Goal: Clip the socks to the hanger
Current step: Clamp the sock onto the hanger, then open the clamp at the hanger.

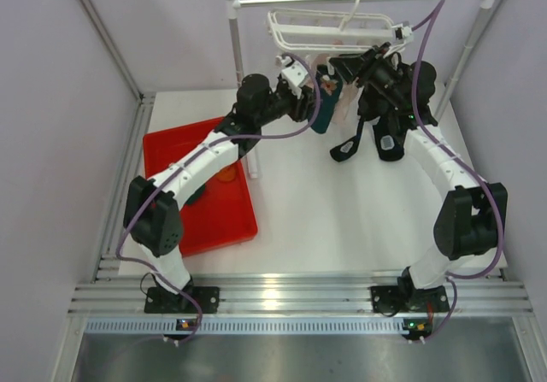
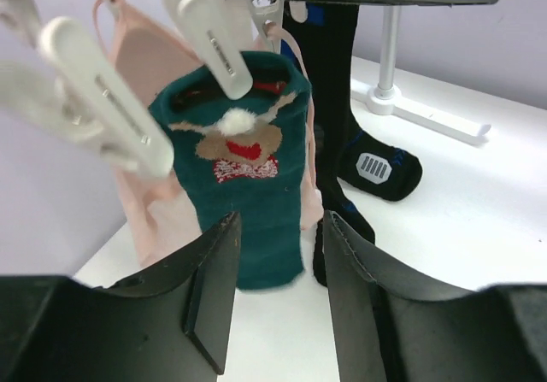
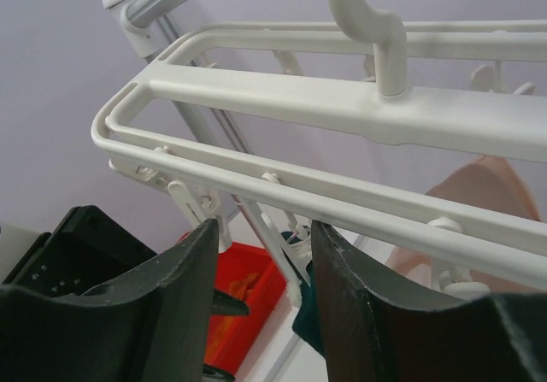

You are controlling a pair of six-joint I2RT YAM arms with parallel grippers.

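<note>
Left gripper (image 2: 278, 228) stands parted, nothing between the fingers. Straight ahead of the tips the teal sock (image 2: 244, 185) blocks the way, with the pink sock (image 2: 141, 66) behind and the black sock (image 2: 342, 100) beyond the right finger. Clips (image 2: 111, 100) crowd above the left finger. There's room low right, over the table (image 2: 479, 228). Right gripper (image 3: 261, 228): the hanger (image 3: 342, 104) bars everything above its fingertips.

Robot lab test cell, not a home. White desk (image 1: 342, 220) boxed in by plain pale panels (image 1: 43, 100). Slotted aluminium rails (image 1: 291, 298) across the bottom of the frame carry the bolted left arm base (image 1: 181, 298) and right arm base (image 1: 408, 298). Sleeved cable (image 1: 430, 25) loops at upper right.
</note>
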